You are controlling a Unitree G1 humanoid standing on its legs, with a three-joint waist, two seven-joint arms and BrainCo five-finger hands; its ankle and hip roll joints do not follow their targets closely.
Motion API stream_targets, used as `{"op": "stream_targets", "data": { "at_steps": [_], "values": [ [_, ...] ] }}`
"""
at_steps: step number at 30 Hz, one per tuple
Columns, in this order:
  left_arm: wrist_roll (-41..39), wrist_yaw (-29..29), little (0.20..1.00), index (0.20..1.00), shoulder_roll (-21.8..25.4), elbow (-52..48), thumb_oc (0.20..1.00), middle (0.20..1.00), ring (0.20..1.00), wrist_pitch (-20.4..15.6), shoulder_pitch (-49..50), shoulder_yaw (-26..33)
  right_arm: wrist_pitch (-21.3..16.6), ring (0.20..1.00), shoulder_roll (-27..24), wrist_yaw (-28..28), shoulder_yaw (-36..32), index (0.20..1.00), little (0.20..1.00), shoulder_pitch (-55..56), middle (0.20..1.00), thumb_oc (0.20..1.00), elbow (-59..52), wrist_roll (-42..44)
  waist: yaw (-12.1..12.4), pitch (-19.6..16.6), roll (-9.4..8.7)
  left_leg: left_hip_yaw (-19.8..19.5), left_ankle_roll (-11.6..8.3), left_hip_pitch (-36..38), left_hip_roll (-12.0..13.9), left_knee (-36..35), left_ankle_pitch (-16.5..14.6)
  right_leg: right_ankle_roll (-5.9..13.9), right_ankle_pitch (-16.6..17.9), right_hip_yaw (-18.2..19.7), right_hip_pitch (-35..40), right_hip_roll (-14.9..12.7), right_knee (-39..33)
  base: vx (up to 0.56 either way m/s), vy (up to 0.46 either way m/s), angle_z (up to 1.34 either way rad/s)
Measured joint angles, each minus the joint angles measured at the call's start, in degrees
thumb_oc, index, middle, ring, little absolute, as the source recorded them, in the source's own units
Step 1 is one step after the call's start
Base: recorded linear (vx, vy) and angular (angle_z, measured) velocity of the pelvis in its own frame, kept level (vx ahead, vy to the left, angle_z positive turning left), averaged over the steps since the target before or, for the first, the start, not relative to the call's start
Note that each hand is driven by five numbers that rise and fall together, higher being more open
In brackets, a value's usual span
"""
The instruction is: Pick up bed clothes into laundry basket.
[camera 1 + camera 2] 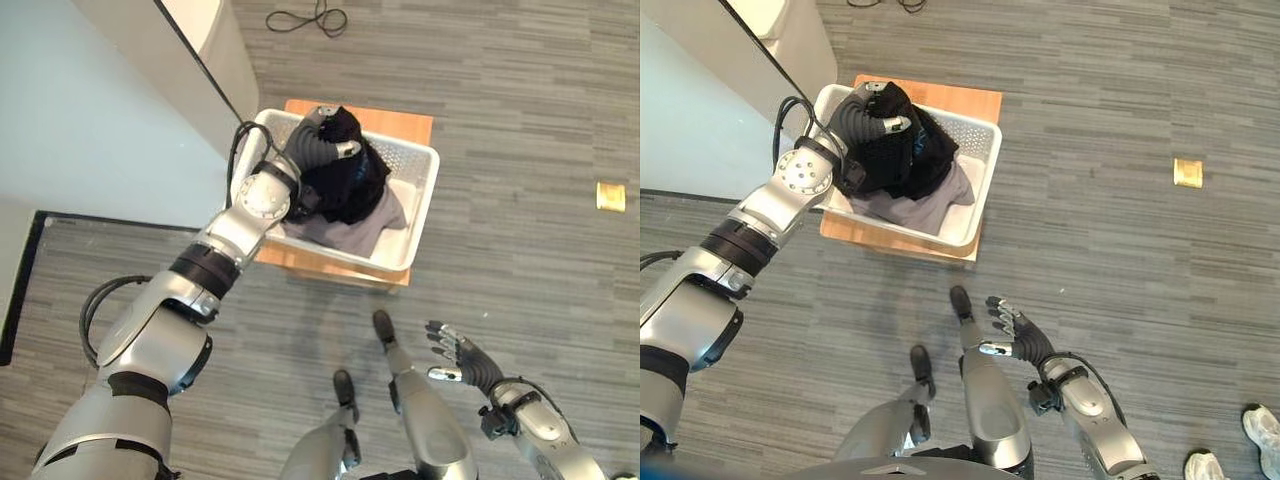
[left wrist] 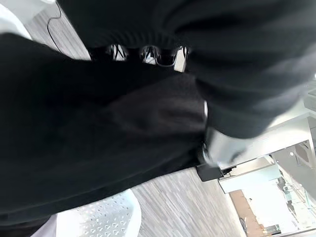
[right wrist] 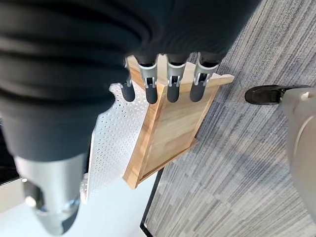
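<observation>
A white perforated laundry basket (image 1: 425, 195) stands on a low wooden stand (image 1: 400, 125). Inside it, a black garment (image 1: 355, 185) is bunched on top of a grey garment (image 1: 372, 228). My left hand (image 1: 312, 148) reaches into the basket from the left and is buried in the black cloth, with its thumb curled against the fabric. In the left wrist view the black garment (image 2: 98, 123) lies between thumb and fingers. My right hand (image 1: 1025, 340) hovers low over the floor well in front of the basket, with straight fingers (image 3: 168, 84) and nothing in it.
The pale wall with its dark edge lies to the left of the basket. A small yellow object (image 1: 610, 196) rests on the grey carpet at the right. A person's white shoes (image 1: 1265, 430) stand at the lower right. A black cable (image 1: 305, 20) lies beyond the basket.
</observation>
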Motion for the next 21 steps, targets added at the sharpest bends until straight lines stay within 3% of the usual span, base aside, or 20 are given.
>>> {"op": "stream_targets", "data": {
  "at_steps": [10,16,21],
  "values": [
    [-1.0,-3.0,1.000,1.000,8.5,-14.6,1.000,1.000,1.000,-0.1,10.2,1.4,0.0,1.000,0.0,0.0,-0.8,1.000,1.000,-0.2,1.000,1.000,0.5,-0.7,2.2,-0.4,1.02,-2.1,-0.28,1.2,0.3,0.0,0.4,-0.44,-0.3,-1.7,1.9,-0.4,0.0,-0.02,0.003,0.09],
    [-1.3,-4.0,1.000,1.000,10.5,-18.9,1.000,1.000,1.000,-0.2,14.0,4.6,0.2,1.000,0.0,0.0,-2.0,1.000,1.000,-1.0,1.000,1.000,2.2,-2.1,4.4,-0.7,1.32,-4.2,-0.36,1.8,0.3,0.0,1.0,-0.43,-0.3,-3.6,3.2,-0.9,0.0,-0.02,0.014,0.19],
    [-1.6,-4.1,1.000,1.000,12.1,-23.0,1.000,1.000,1.000,-1.2,17.0,7.9,0.6,1.000,0.0,0.1,-2.3,1.000,1.000,-1.7,1.000,1.000,2.3,-2.3,5.2,-3.7,1.33,-5.3,-0.39,2.3,0.4,0.0,1.0,-0.52,-0.9,-4.8,4.2,-1.2,0.0,0.00,0.022,0.11]
  ]
}}
